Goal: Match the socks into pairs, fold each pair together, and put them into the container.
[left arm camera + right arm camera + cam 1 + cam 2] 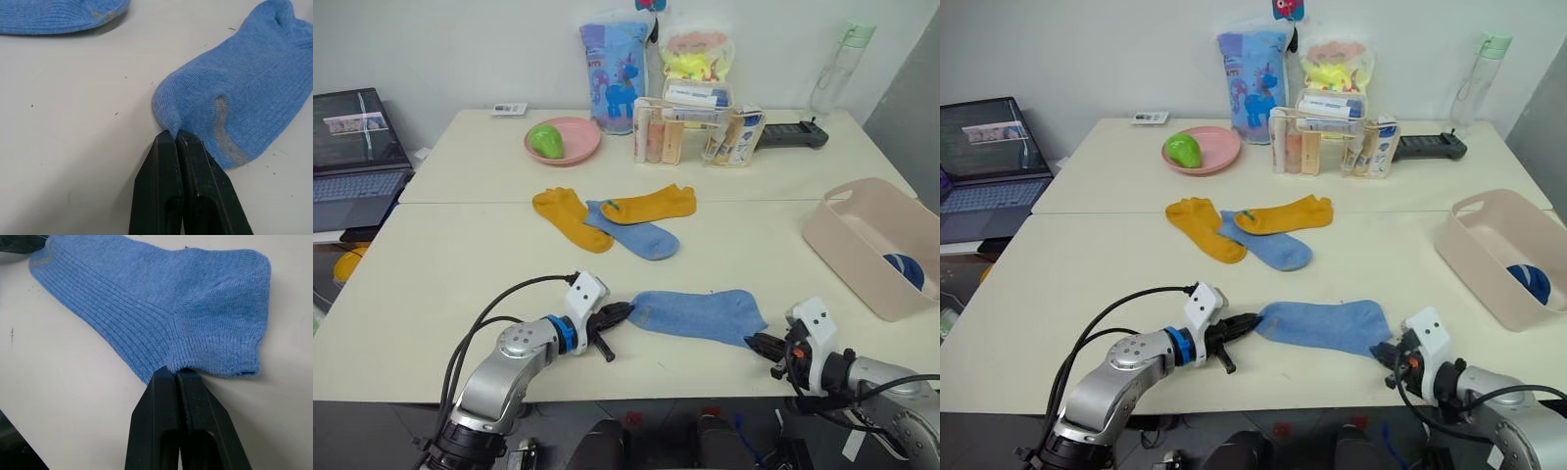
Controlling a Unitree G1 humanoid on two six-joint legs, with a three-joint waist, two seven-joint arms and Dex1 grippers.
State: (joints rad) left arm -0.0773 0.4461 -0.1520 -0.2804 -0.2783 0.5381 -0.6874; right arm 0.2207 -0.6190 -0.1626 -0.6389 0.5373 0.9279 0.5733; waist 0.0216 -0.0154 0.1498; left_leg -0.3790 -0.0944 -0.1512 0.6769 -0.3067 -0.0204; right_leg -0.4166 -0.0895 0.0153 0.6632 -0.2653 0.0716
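Near blue sock (698, 315) lies flat at the table's (440, 284) front edge. Left gripper (617, 314) is pinched shut on its toe end, right gripper (763, 345) clamped on the cuff end. Second blue sock (636, 235) sits farther back w/ two yellow socks (570, 216), tucked partly under them. Container (862, 245) is on the right, a dark rolled pair (904, 269) inside.

Judgement: open both grippers, let go of the sock, leave it lying where it is.

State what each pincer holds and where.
Both hold the near light blue sock: left pincer pinches its toe edge, right pincer its cuff edge.
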